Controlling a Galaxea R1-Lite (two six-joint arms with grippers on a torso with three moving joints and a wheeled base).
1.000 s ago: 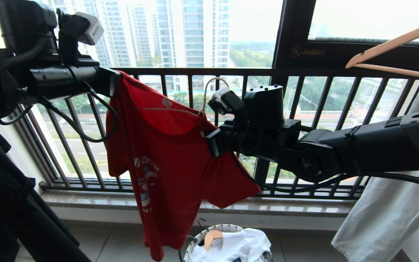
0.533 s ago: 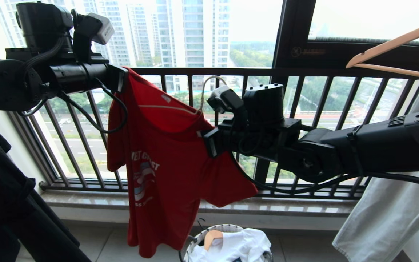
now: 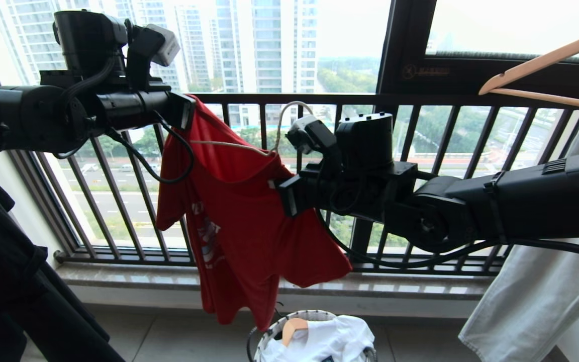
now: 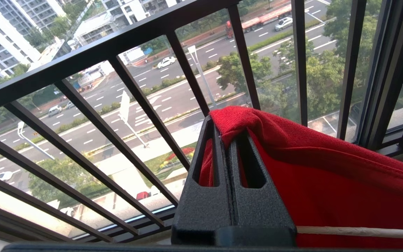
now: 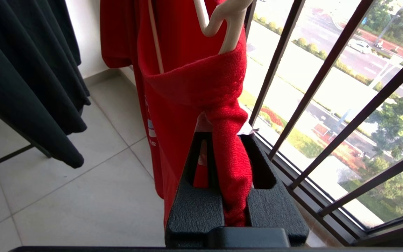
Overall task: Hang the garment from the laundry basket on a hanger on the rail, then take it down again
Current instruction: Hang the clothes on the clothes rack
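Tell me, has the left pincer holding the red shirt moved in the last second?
Yes. The left pincer, shut on the red shirt, has slid rightward along the black window railing, towards the right pincer.

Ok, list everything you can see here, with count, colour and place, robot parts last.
Red short-sleeved T-shirt: one, held up between both arms before the railing.
Thin cream-white wire hanger: one, inside the shirt's neck, hook above.
Round white patterned laundry basket: one, on the floor below, holding white cloth and a wooden hanger.
Light-wood hangers: two, upper right.
Pale garment: one, hanging right.
Black garment: one, hanging left.
Black barred window railing: one, behind everything.
Left pincer: shut on the shirt's shoulder.
Right pincer: shut on the shirt's other shoulder.
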